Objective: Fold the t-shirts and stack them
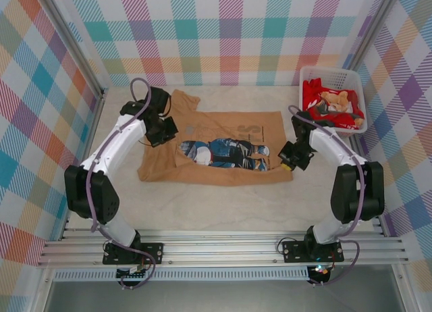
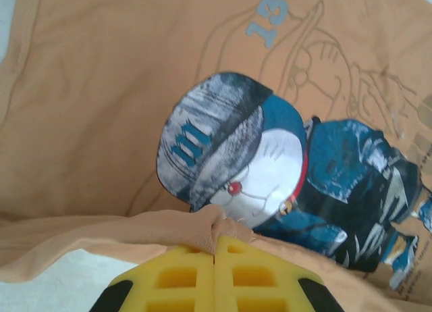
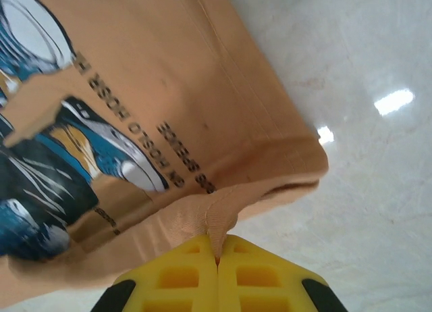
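Top view, t-shirt: I see the tan t-shirt (image 1: 223, 130) in the middle of the bench (image 1: 216, 207), its near side lifted by both grippers, print side up. Its cartoon figure (image 1: 223, 153) lies lengthwise along the near half.
Top view, left gripper: my left gripper (image 1: 167, 133) is at the shirt's left edge, on the cloth. From this height I cannot tell how its jaws stand.
Top view, right gripper: my right gripper (image 1: 282, 163) is at the shirt's near right corner, also on the cloth. The jaws are too small here to read.
Top view, basket: the white basket (image 1: 324, 70) stands at the far right of the bench, well apart from the spread shirt. A red t-shirt (image 1: 312, 94) is bunched inside it with a tan teddy bear showing.
Left wrist, jaws: the left gripper (image 2: 216, 241) has its yellow jaws pressed together, pinching a small puckered ridge of the tan t-shirt (image 2: 101, 123).
Left wrist, print: the cartoon figure (image 2: 270, 184), in its cap and blue clothes, lies just beyond the pinch.
Right wrist, jaws: the right gripper (image 3: 217, 248) also has its yellow jaws closed tight, nipping a fold of the tan t-shirt (image 3: 202, 69) near the hem corner.
Right wrist, surroundings: printed lettering and the figure's shoes lie left of the pinch, and the glossy pale bench (image 3: 351, 157) lies to the right.
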Robot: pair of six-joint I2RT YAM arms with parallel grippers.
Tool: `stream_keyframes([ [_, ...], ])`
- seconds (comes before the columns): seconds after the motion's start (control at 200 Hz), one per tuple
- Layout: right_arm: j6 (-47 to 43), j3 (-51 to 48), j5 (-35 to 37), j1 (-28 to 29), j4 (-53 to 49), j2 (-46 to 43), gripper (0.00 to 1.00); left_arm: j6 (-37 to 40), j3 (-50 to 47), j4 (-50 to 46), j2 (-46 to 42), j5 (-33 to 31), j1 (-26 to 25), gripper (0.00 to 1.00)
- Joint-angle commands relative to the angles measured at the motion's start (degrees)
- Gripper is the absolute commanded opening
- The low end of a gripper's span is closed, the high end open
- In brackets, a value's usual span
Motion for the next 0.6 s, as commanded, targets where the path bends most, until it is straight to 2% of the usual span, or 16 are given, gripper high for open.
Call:
stream_keyframes([
  [0.0,-0.8,3.3,0.8,-0.9,0.0,2.6,0.00,3.1,3.2,0.3,2.0,-1.0,1.8,0.00],
  [0.195,-0.9,6.9,1.5,-1.4,0.4,7.0,0.00,4.2,6.9,-0.1,5.3,-2.1,2.5,0.00],
  [0.595,-0.7,10.9,2.1,-1.5,0.8,11.8,0.00,5.0,7.0,0.6,6.8,-2.9,4.6,0.00],
])
